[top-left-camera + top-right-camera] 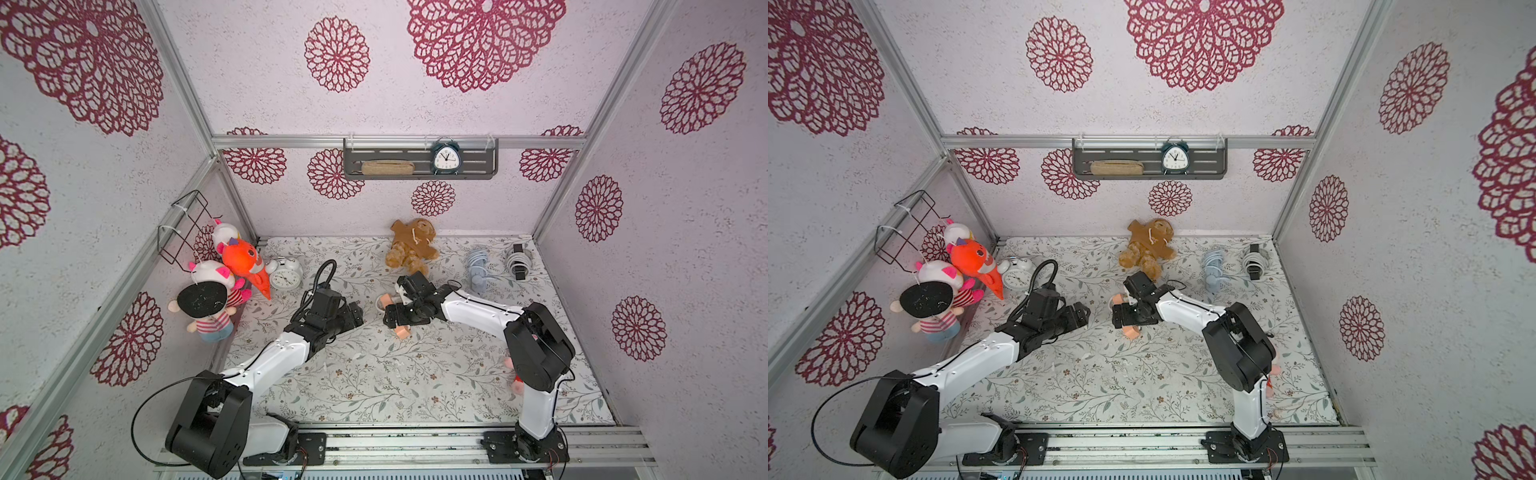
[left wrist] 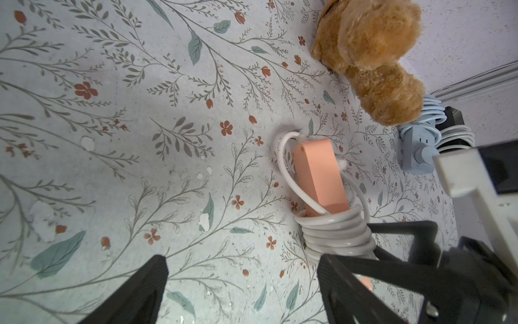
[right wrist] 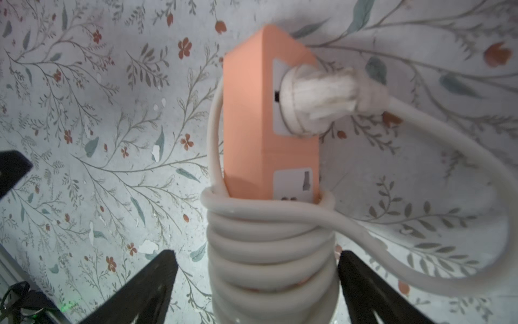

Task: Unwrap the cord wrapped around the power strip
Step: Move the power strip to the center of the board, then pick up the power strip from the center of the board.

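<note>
R tool: open, jaws either side of the cord coil, gaps showing, not clamped. So the power strip sits mid-table directly under it, long axis running between the jaws, across their closing line. L tool: open, empty, just beside. Beyond the coil: bare pink end, plug w/ a slack loop. R arm nearer; loop prob. the place to start.

No word, brand or label can be read anywhere. Only two dials carry numerals: the dark alarm clock on the wall shelf and the white alarm clock near the far left corner of the worktop. Both sets of figures are too small to read.
</note>
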You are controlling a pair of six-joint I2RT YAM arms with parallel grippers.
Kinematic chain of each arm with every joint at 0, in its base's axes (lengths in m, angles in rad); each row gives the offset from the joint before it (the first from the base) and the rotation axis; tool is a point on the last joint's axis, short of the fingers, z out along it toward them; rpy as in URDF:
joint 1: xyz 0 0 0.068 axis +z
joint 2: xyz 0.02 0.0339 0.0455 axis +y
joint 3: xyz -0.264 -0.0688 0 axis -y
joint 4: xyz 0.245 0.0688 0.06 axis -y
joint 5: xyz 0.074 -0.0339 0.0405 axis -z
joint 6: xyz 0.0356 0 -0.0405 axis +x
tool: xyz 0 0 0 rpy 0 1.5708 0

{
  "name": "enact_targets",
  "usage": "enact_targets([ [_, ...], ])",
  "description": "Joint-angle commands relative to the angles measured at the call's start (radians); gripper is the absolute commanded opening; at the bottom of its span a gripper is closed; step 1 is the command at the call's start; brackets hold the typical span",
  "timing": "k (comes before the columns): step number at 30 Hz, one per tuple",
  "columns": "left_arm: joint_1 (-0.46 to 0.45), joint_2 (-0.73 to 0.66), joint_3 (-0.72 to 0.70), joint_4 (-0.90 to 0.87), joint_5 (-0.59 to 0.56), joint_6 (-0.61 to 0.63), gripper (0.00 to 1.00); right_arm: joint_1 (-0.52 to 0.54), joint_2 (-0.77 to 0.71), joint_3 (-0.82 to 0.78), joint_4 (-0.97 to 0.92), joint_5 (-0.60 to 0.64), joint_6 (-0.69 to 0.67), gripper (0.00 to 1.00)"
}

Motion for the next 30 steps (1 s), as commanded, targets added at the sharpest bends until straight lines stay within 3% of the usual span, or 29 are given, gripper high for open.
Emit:
enact_targets([
  [1, -0.025, 0.007, 0.009, -0.006, 0.004, -0.02, 0.88, -0.009, -0.031, 0.052, -0.043, 0.021, -0.014, 0.97],
  [4, -0.049, 0.006, 0.011, -0.009, 0.023, -0.06, 0.9, -0.028, -0.054, 0.077, -0.104, 0.069, -0.052, 0.97],
  [6, -0.083, 0.008, 0.014, 0.01, 0.03, -0.108, 0.99, -0.051, -0.076, 0.091, -0.151, 0.101, -0.084, 0.97],
  [8, -0.125, 0.023, 0.026, 0.027, 0.025, -0.192, 0.97, -0.08, -0.096, 0.105, -0.202, 0.13, -0.118, 0.97],
  [14, -0.251, 0.124, 0.126, 0.008, -0.15, -0.432, 0.97, -0.209, -0.171, 0.042, -0.225, 0.213, -0.144, 0.97],
  [17, -0.29, 0.204, 0.214, -0.069, -0.194, -0.469, 0.97, -0.289, -0.224, -0.016, -0.204, 0.228, -0.137, 0.98],
  [21, -0.302, 0.294, 0.251, -0.029, -0.167, -0.511, 0.97, -0.367, -0.282, -0.083, -0.162, 0.221, -0.14, 0.97],
  [30, -0.305, 0.451, 0.343, -0.021, -0.146, -0.509, 0.97, -0.418, -0.328, -0.172, -0.125, 0.202, -0.169, 0.97],
])
